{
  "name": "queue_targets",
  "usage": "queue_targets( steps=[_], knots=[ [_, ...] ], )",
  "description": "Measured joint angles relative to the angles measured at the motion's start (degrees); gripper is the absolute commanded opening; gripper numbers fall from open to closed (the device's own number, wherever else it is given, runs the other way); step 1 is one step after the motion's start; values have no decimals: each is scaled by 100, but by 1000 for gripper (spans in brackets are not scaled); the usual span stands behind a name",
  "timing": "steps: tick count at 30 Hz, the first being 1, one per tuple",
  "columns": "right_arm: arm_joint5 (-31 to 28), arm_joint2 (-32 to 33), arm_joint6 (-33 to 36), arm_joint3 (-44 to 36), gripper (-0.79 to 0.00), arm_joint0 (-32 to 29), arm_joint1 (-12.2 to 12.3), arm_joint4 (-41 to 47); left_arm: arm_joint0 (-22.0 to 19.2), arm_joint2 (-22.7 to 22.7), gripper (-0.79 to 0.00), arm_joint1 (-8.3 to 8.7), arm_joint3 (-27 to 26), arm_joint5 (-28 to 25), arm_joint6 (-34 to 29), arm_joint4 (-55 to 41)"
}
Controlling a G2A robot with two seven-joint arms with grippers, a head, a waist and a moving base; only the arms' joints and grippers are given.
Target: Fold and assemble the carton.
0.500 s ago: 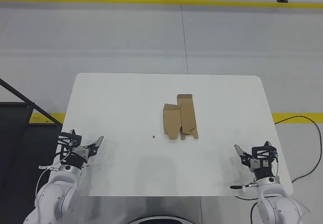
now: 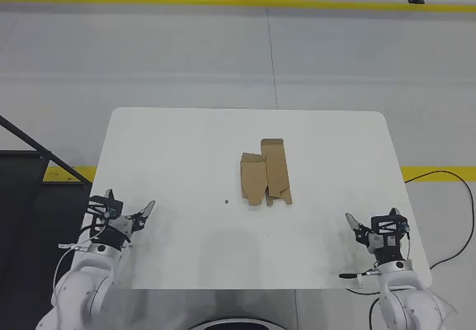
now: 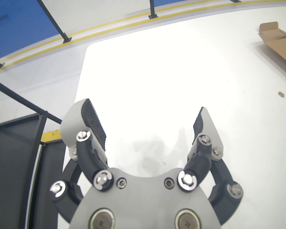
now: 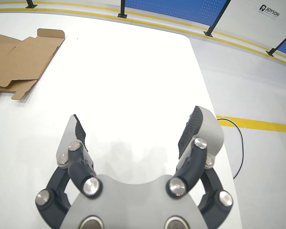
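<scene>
**Flat carton mid-table, both grippers open and well apart from it**

The carton (image 2: 266, 172) lies flat and unfolded on the white table (image 2: 180, 140), a little right of the middle. Its long side runs from near to far. The right panel reaches farther back and ends in a rounded flap. The left panel is shorter. At the near end the cardboard is cut into small tabs. Nothing touches it.

The left gripper (image 3: 144, 110) hangs over the table's near left corner, close to the left edge. Its two ribbed fingers (image 3: 93, 120) are spread wide with only bare table between them. The right gripper (image 4: 135, 115) sits over the near right corner, close to the right edge. Its fingers are spread just as wide and hold nothing. Both grippers point toward the far side, and each is well apart from the carton.

A small brown speck (image 2: 223, 200) lies on the table just near and left of the carton. A black cable (image 2: 462, 191) loops on the floor beyond the table's right edge, crossing a yellow floor line (image 2: 452, 173).
</scene>
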Motion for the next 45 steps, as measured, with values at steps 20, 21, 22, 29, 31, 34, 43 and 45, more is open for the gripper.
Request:
queue_targets(
  steps=[20,21,22,29,31,34,43,45],
  knots=[
    [-2654,728,593,34,0,-130,158,1081,-140,-287,0,161,-1163,-2839,-1374,-1089],
    [-2660,733,609,33,0,-128,159,1082,-140,-288,0,161,-1163,-2816,-1359,-1083],
    [-2656,733,610,33,0,-128,159,1080,-138,-288,0,160,-1162,-2809,-1330,-1078],
    [-2644,729,598,32,0,-129,158,1077,-167,-229,0,193,-980,-3194,-1498,-1284],
    [-2644,729,598,32,0,-129,158,1076,-320,-218,0,198,-783,-3489,-1702,-1679],
    [-2644,729,598,33,0,-129,158,1076,-660,-18,0,202,-603,-3584,-2390,-2816],
    [-2644,729,598,33,0,-129,158,1077,-2232,971,0,169,-340,-2060,-4774,-5565],
    [-2644,729,598,33,0,-129,158,1077,-2547,1179,0,152,-232,-1639,-5137,-5889]
  ],
)
